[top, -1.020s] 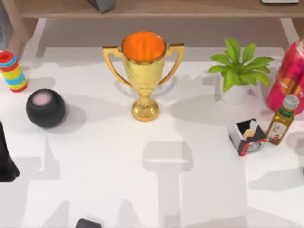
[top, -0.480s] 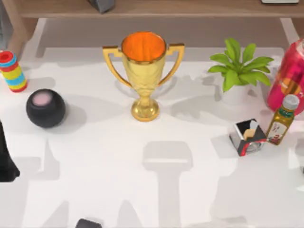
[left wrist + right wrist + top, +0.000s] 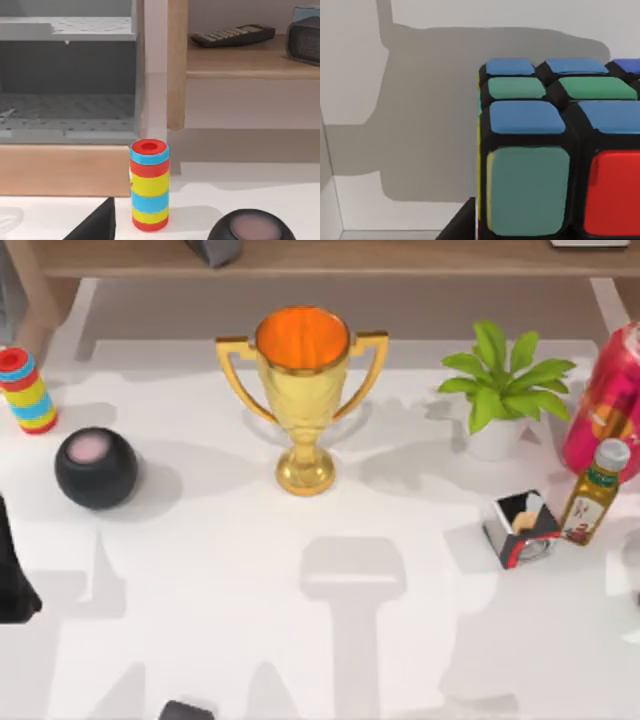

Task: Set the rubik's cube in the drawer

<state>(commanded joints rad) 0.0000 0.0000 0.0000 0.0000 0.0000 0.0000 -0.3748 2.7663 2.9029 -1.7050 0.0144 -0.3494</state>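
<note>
From the open grey drawer point(image 3: 65, 107) seen by the left wrist camera at the table's left, the rubik's cube point(image 3: 555, 165) lies close before the right arm's camera, so that arm is nearer; whether its fingers grip, I cannot tell.

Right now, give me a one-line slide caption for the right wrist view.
Close-up of the rubik's cube, blue, green and red stickers showing, against a shadowed white surface.

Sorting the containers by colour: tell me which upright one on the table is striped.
The striped cylinder at the table's left, banded red, blue and yellow; the oil bottle is amber with a grey cap.
</note>
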